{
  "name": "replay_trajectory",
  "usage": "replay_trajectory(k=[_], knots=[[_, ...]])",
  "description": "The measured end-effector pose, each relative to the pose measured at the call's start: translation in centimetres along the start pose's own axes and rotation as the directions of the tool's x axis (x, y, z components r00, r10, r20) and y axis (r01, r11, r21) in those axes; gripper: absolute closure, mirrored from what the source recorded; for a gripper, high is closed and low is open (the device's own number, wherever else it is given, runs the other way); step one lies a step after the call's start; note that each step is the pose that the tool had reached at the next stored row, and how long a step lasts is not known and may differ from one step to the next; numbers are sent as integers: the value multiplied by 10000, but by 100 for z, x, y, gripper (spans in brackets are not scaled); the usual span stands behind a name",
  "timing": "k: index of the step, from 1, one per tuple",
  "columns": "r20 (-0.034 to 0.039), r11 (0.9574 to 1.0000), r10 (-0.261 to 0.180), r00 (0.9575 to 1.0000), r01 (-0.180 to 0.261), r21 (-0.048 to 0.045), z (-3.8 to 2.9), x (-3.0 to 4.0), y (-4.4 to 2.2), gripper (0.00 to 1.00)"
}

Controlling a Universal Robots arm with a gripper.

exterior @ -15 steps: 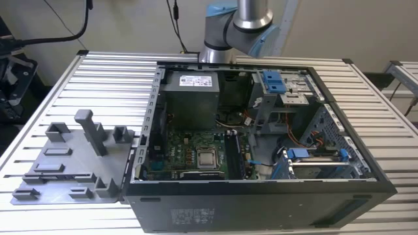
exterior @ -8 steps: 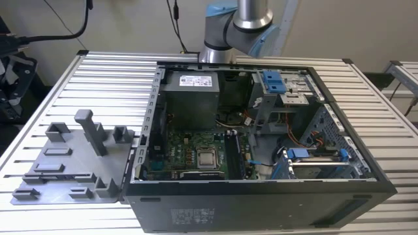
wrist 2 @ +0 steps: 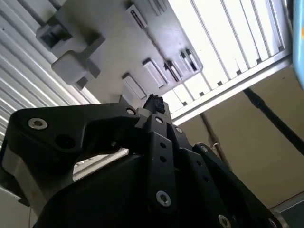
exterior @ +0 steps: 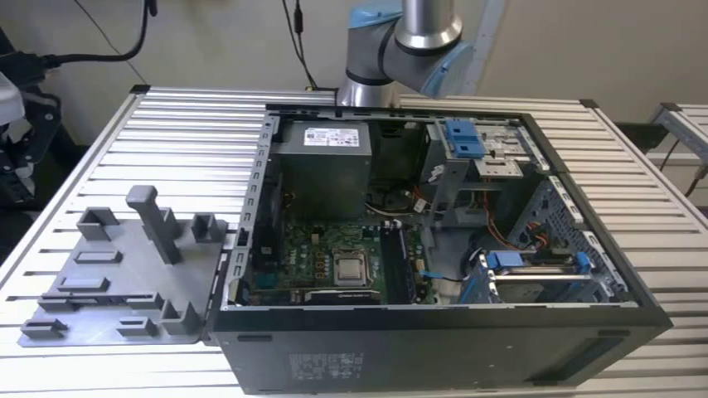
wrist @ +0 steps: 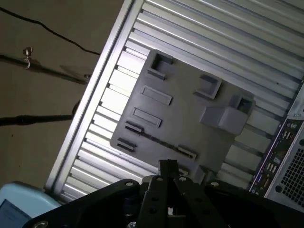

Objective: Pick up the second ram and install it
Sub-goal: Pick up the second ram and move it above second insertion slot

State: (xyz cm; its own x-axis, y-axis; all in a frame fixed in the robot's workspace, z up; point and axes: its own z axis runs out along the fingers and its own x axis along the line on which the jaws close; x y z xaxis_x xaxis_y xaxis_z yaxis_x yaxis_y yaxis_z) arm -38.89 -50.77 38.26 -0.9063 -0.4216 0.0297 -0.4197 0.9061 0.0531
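Note:
My gripper [wrist: 167, 167] hangs high over the grey plastic tray [wrist: 185, 109], and its black fingers meet at the tips with nothing visible between them. In the second wrist view the same closed tips of the gripper [wrist 2: 154, 102] point at the tray [wrist 2: 109, 38]. The tray [exterior: 122, 286] lies on the slatted table at the exterior view's left, beside the open computer case [exterior: 443, 352]. Raised grey blocks and shallow pockets cover the tray. The second ram is in the tray, held between two slotted holders. Long black memory slots [exterior: 394, 264] run along the motherboard next to the processor socket.
A tall grey post [exterior: 155, 220] stands up from the tray. The case walls, the power supply [exterior: 323, 162] and blue-tabbed drive cages [exterior: 470, 145] surround the motherboard. The arm's base [exterior: 404, 41] rises behind the case. The table edge [wrist: 85, 109] lies just beyond the tray, with cables past it.

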Motion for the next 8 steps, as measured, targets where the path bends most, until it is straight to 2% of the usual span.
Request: replay_trajectory(k=[4, 8], knots=[[-41, 9974, -722, 9974, 722, 22, -1, 0, 0, 89], [-82, 9895, -1442, 9895, 1442, 42, 0, 0, 0, 89]])
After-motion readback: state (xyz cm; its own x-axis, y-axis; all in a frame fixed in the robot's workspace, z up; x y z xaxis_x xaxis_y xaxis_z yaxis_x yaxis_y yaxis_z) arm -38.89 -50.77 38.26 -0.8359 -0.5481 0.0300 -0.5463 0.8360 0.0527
